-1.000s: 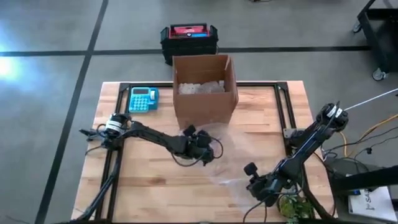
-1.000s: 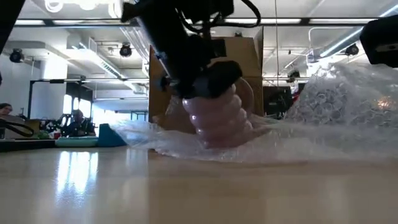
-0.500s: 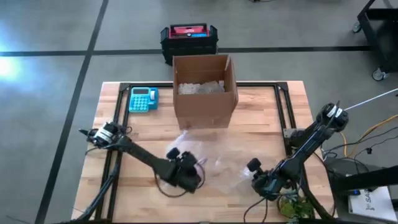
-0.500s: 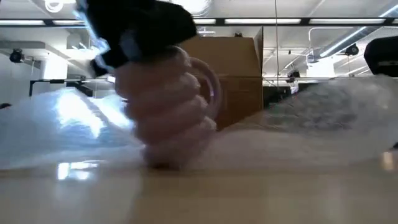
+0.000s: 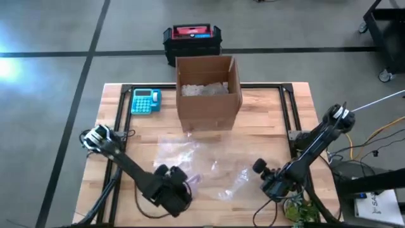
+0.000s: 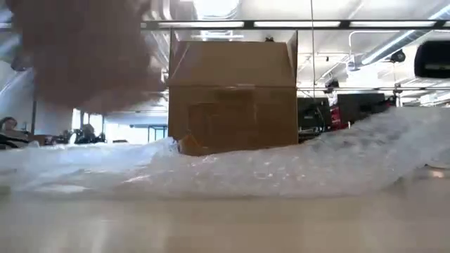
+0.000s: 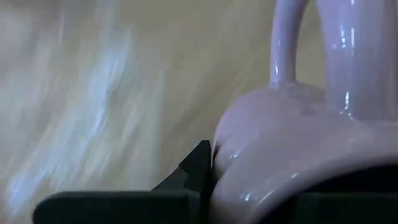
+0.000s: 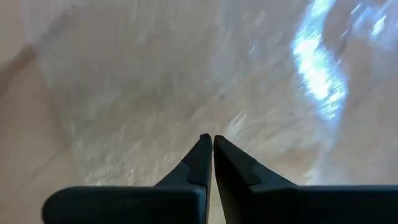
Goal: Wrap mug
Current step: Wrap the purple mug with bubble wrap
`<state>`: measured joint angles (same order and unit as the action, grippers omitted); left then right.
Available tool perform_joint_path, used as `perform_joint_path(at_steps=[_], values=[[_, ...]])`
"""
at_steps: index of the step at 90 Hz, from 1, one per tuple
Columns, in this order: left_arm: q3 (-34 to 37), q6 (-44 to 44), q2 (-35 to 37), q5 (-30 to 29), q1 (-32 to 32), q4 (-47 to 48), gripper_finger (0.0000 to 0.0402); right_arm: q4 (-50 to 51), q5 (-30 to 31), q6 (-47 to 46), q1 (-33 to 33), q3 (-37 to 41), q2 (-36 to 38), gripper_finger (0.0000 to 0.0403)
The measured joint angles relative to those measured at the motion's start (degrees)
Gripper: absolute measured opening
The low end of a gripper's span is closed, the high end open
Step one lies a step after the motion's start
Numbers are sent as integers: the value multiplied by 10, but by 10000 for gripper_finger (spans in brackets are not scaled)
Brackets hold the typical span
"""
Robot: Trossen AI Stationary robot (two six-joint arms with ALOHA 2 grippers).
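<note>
While gripped in the left gripper [image 5: 179, 192], jaws clamped on its rim, pale pink mug [image 7: 298, 143] held above the near-left part of the table [image 5: 266, 104], beside the bubble wrap [image 5: 209, 166] spread flat at the centre. Right gripper [image 5: 273, 182] down at the wrap's right edge, jaws pressed together. Behind the wrap, an open cardboard box [image 5: 207, 92]; left of that, a blue calculator [image 5: 145, 101].

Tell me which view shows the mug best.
The left wrist view: the pink mug fills it, handle visible, gripped by the left claw. The low view shows only a pink blur; the high view hides it under the arm.
</note>
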<state>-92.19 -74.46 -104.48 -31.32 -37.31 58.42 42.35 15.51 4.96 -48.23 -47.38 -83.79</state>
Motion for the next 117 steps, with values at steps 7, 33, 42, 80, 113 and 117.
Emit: perform_joint_path(at_steps=[7,33,42,80,113,117], values=[[-37,80,-2,-1,24,-2,31,-8,18,15,7,-11,9,2],[-87,345,-62,126,171,-44,31,-107,25,-129,64,-13,16,2],[-92,403,-85,142,214,-54,31,-111,26,-245,78,-9,16,2],[-82,479,-125,201,279,-87,39,-122,34,-326,80,19,15,2],[-74,486,-164,231,282,-77,50,-151,62,-313,82,26,12,2],[-74,485,-165,232,283,-82,53,-152,62,-313,82,26,12,2]])
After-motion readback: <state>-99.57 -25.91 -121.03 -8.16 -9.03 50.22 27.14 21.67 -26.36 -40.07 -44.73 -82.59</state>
